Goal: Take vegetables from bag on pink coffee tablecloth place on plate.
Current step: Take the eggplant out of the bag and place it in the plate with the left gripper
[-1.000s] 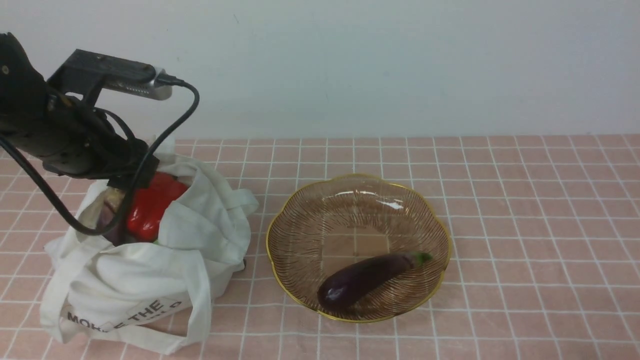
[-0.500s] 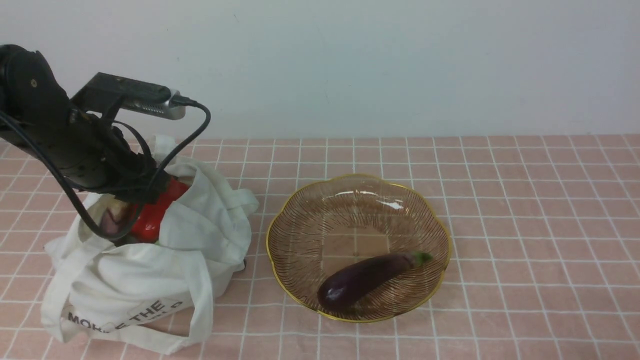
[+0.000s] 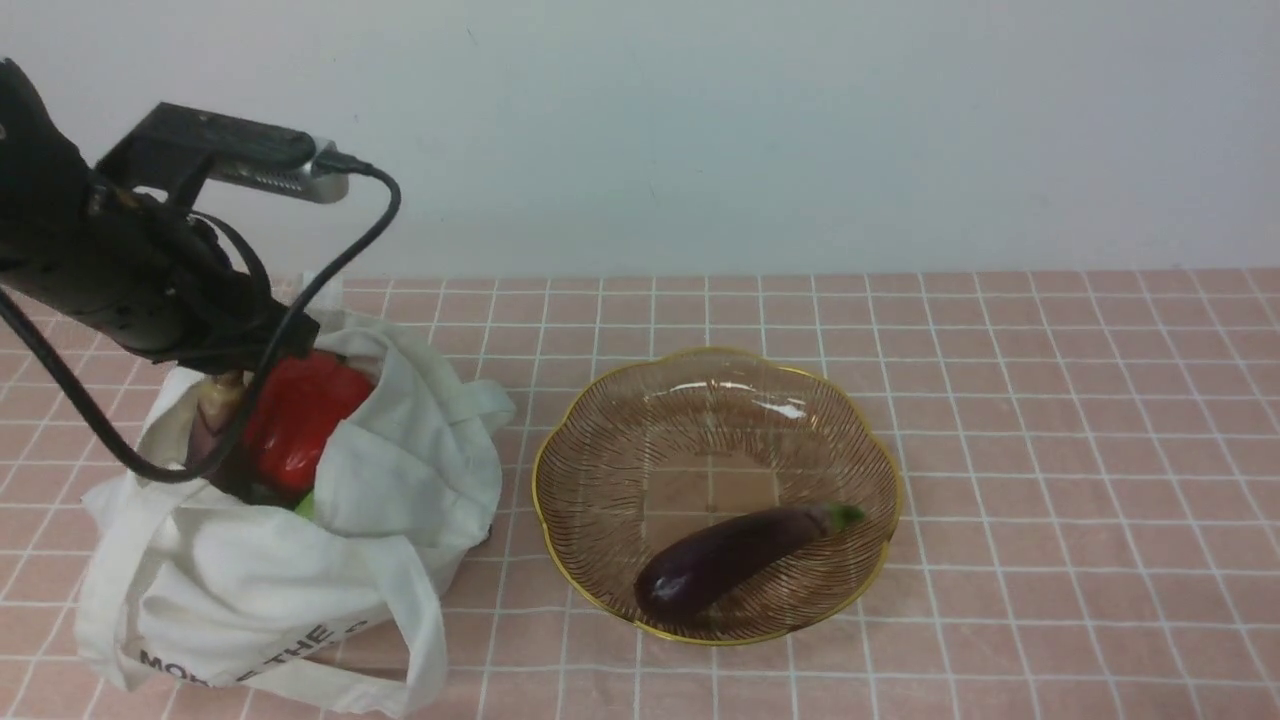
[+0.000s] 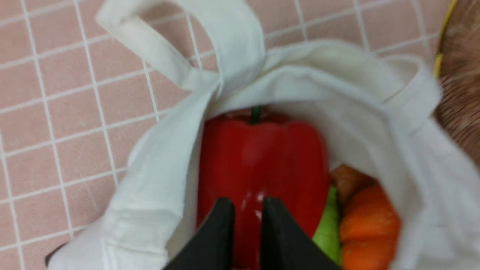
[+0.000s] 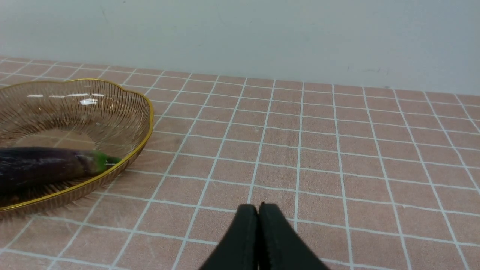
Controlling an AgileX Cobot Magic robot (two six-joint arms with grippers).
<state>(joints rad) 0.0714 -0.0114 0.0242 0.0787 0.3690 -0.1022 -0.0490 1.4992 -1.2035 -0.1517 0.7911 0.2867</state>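
The white bag sits on the pink tablecloth at the left. In it are the red bell pepper, the tan-capped dark eggplant and a small green piece. My left arm reaches into the bag's mouth. In the left wrist view my left gripper is closed to a narrow gap on the eggplant's tan cap, with the pepper and the green piece beside it. The amber plate stands right of the bag. My right gripper is shut and empty above the cloth.
A purple eggplant with a green stem lies in the plate, and shows in the right wrist view. An orange vegetable lies in the bag beside the green piece. A grey wall runs behind the table.
My left arm dipped into the bag, then came back up and left. The front of the bag sagged, and more of the pepper and the green piece show.
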